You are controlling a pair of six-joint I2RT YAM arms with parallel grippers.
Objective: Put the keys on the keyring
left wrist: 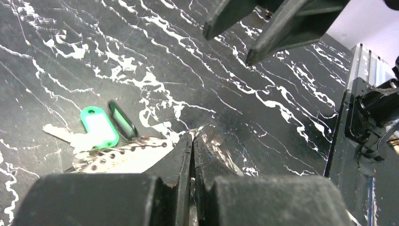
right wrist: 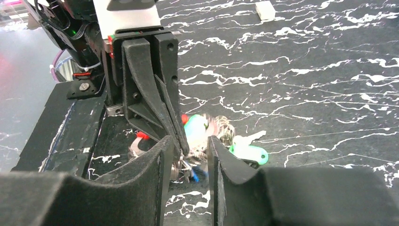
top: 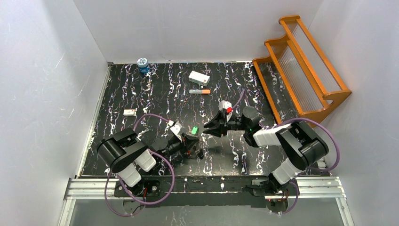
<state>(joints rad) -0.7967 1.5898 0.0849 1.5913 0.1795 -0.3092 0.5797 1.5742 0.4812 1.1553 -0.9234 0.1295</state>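
My left gripper (left wrist: 193, 135) is shut, pinching a thin silvery wire of the keyring (left wrist: 203, 129) just above the table. Beside it lie a green-headed key (left wrist: 98, 125) and a perforated silver piece (left wrist: 123, 158). In the right wrist view the keyring's red part (right wrist: 141, 136) shows behind the left fingers (right wrist: 157, 106). My right gripper (right wrist: 190, 147) is open, its jaws still short of the bunch and of the left fingertip. A blue key (right wrist: 195, 174) hangs beyond them, and the green-headed key (right wrist: 248, 152) lies just right. From above, both grippers (top: 195, 149) (top: 208, 129) nearly meet mid-table.
An orange wooden rack (top: 301, 70) stands at the back right. A white box (top: 199, 77), an orange-tipped marker (top: 200, 91) and a blue jar (top: 142, 64) sit toward the back. A small white piece (top: 129, 112) lies at the left.
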